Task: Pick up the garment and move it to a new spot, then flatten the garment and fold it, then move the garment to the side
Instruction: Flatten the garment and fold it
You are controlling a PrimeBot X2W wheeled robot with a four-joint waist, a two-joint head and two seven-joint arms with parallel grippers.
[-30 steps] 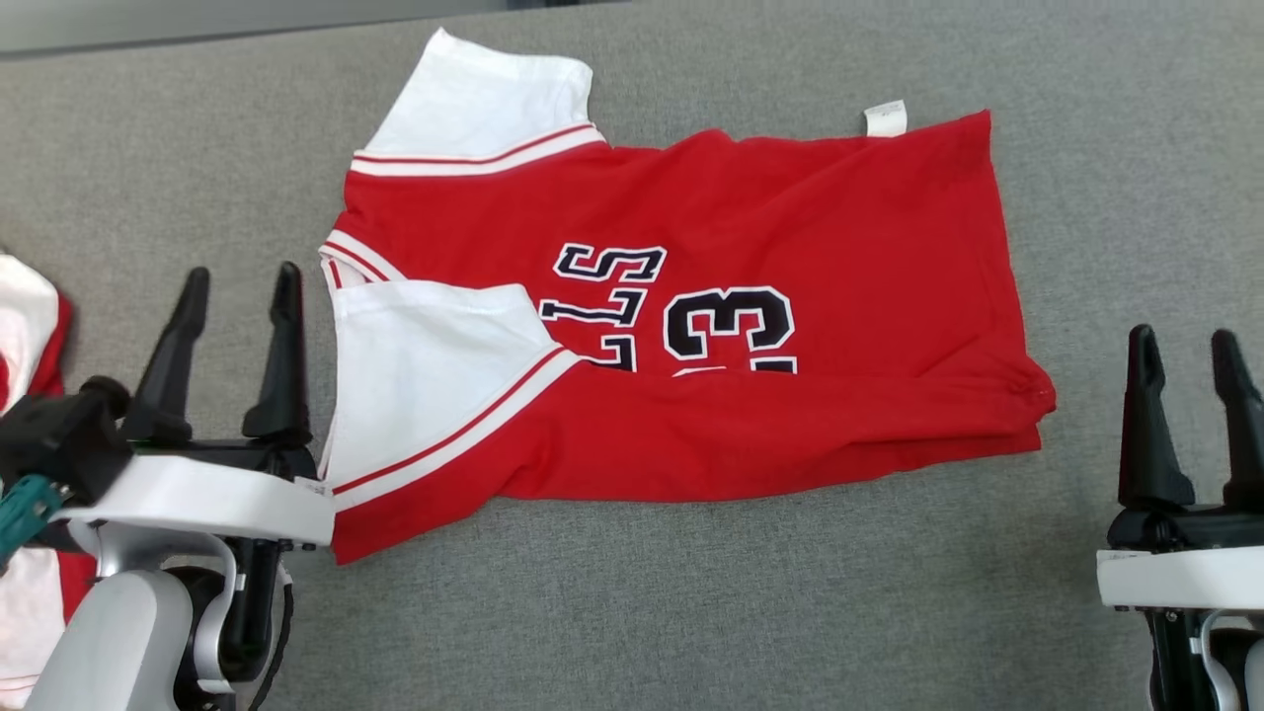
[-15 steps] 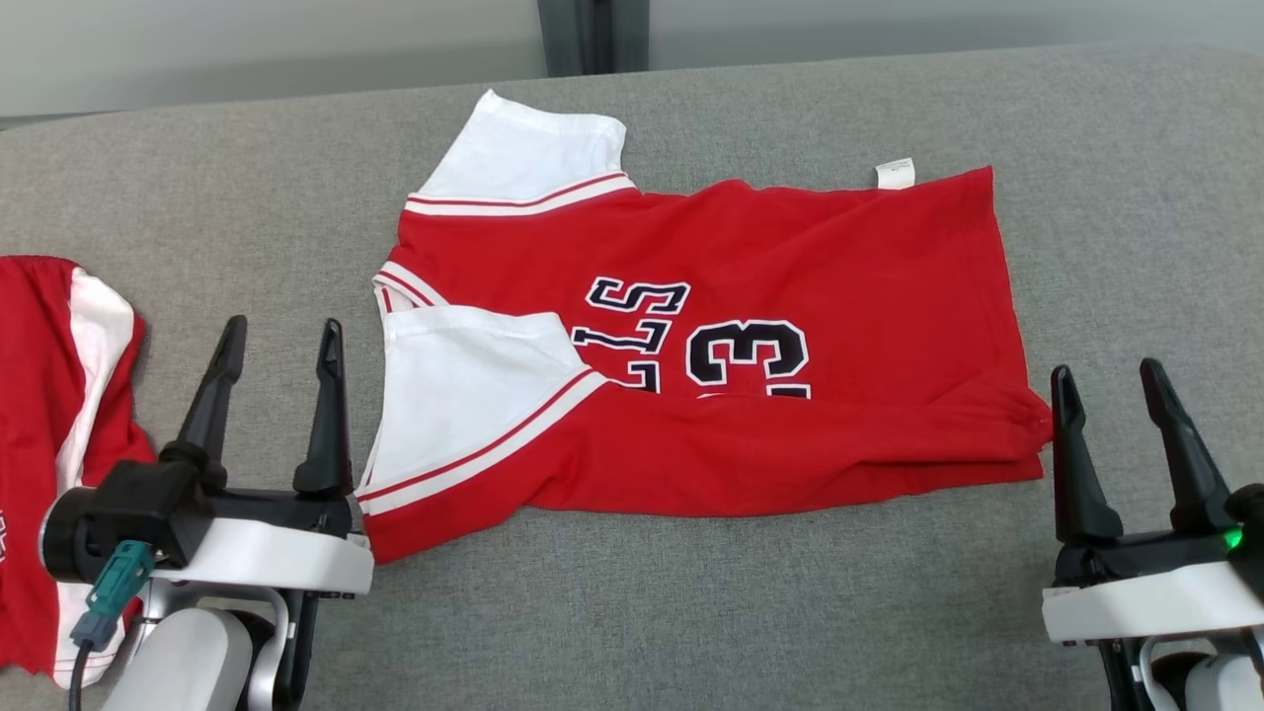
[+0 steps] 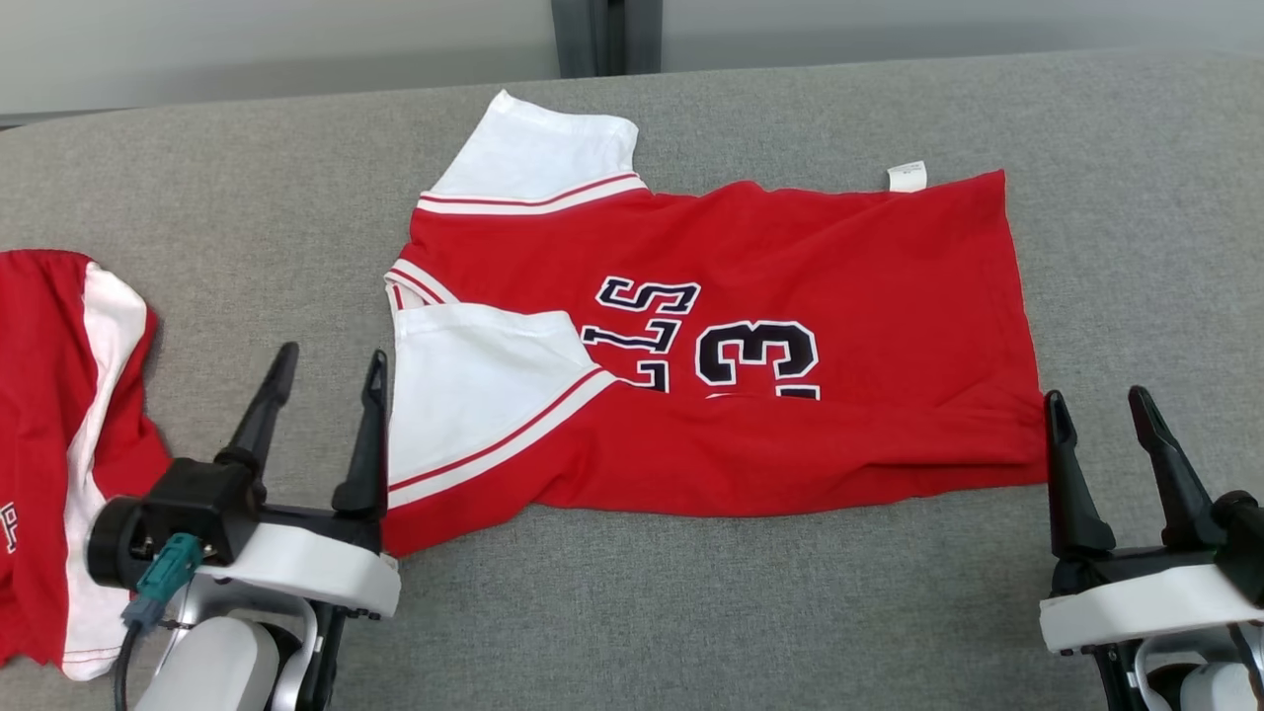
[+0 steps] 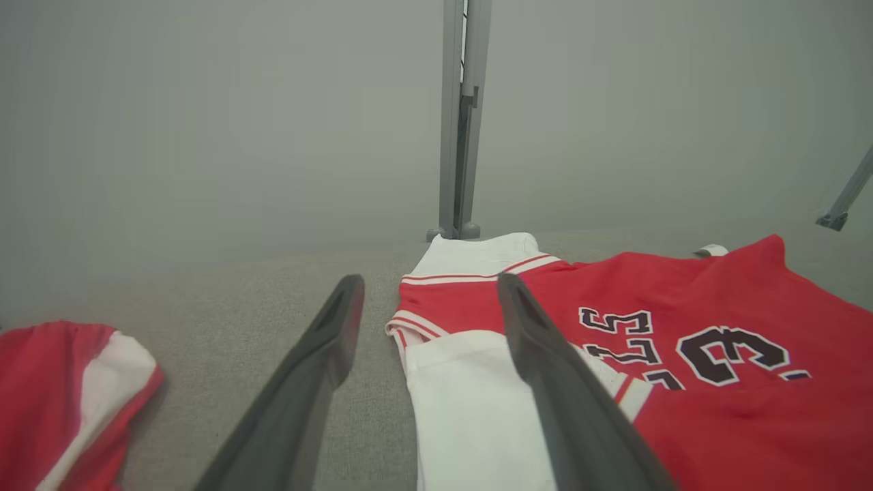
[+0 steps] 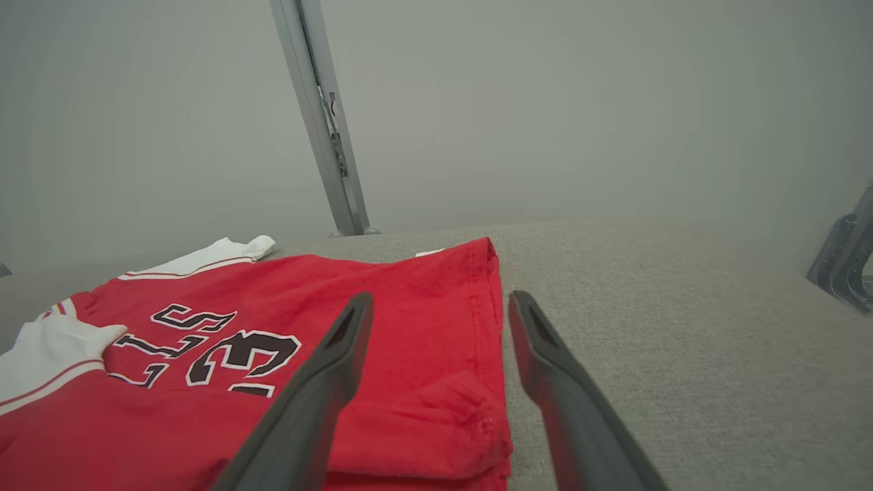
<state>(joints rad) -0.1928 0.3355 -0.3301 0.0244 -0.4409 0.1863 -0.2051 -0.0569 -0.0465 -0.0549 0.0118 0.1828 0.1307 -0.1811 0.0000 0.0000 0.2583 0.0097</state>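
Garment (image 3: pixel 790 257) lying between left tool (image 3: pixel 332 351) and right tool (image 3: pixel 1096 393), both wide apart, empty

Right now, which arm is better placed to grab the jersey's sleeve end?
Left. The open left pincer is right at the folded white sleeve of the jersey; the right pincer is at the hem end.

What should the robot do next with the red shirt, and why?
Probably lower both end effectors onto the near corners of the red shirt and pinch them. The left end effector and right end effector are open and empty, one at each end of the shirt. The far white sleeve sticks out flat, so the folding looks unfinished.
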